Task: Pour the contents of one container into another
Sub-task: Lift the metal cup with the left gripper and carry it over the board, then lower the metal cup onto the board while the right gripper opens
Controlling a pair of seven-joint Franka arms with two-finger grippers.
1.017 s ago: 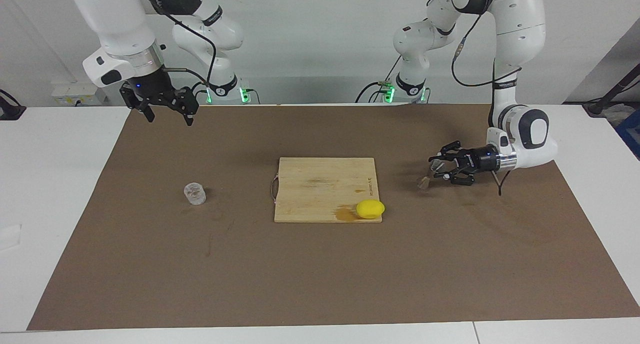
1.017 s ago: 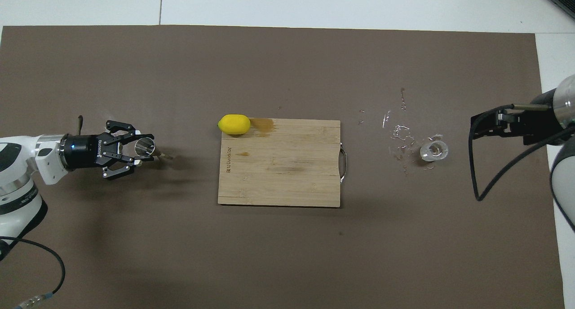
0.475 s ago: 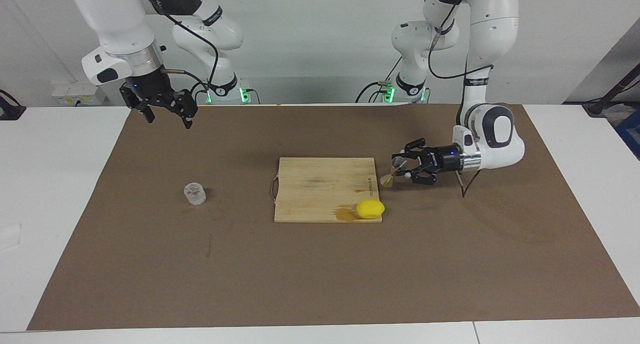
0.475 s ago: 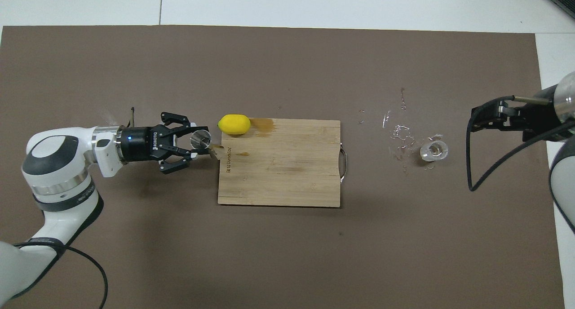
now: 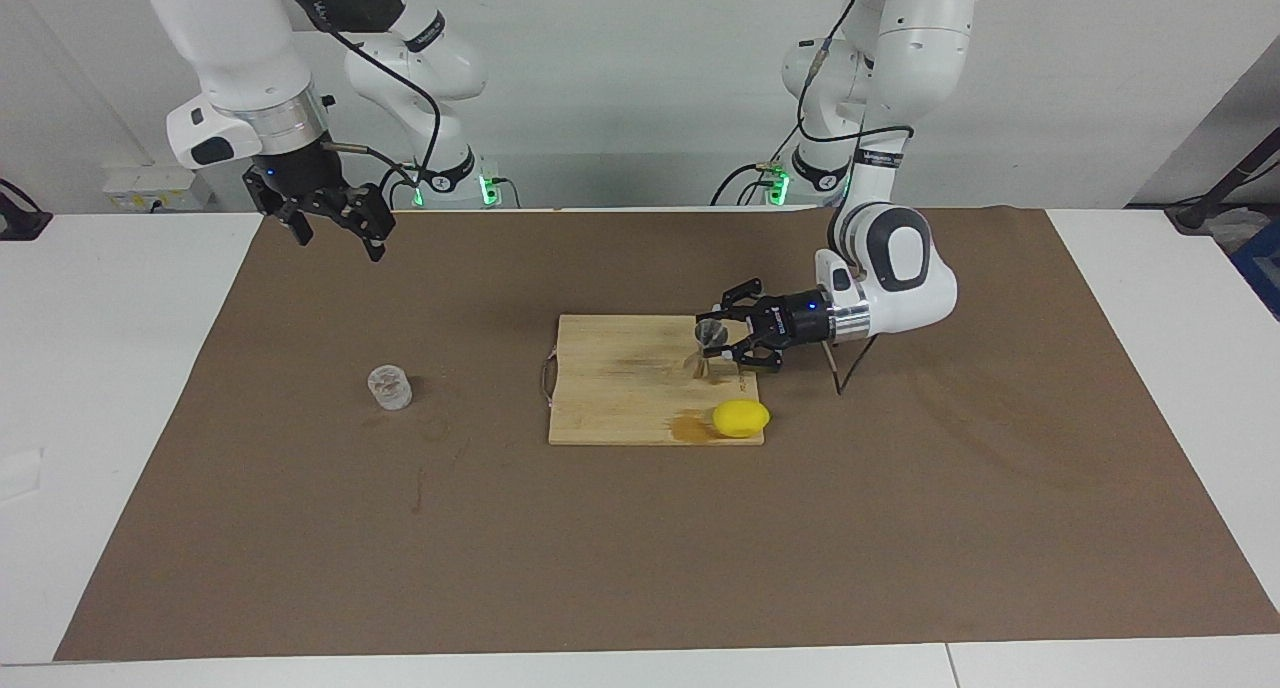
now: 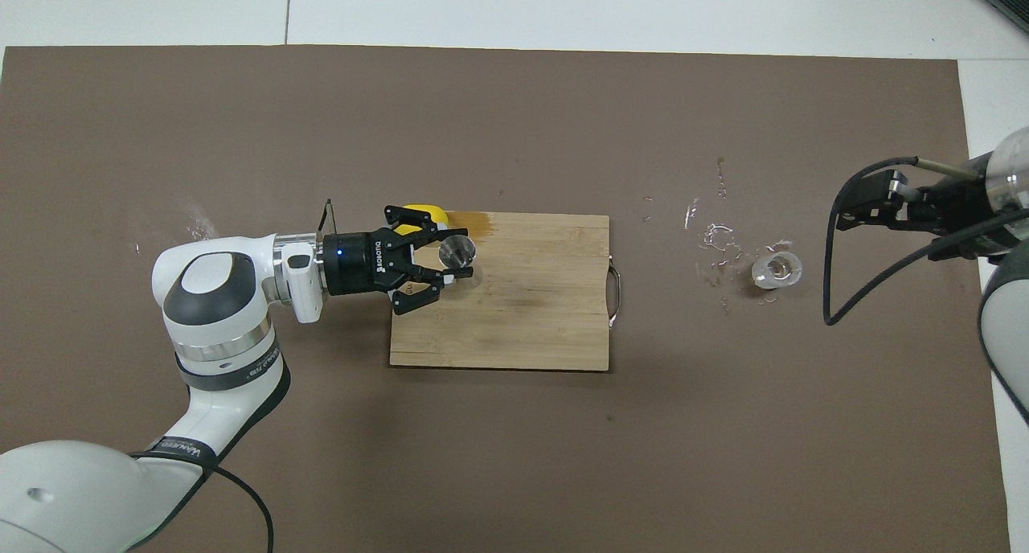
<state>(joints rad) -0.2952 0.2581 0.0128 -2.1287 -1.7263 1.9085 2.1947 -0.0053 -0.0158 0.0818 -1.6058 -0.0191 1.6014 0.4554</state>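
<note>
Table [image 5: 120, 388], white, with brown mat [image 5: 640, 548] over most of the tabletop. On mat: wooden board [image 5: 620, 378] at centre, handle toward the right arm's end; glass cup [image 5: 389, 388] upright near that end, among spilled droplets [image 6: 711, 239]

A white counter [image 5: 120, 388] carries a large brown mat [image 5: 640, 528] that covers most of its top. A plain white wall [image 5: 640, 78] rises at the robots' end, with a pale socket box [image 5: 150, 188] fixed low on it.
</note>
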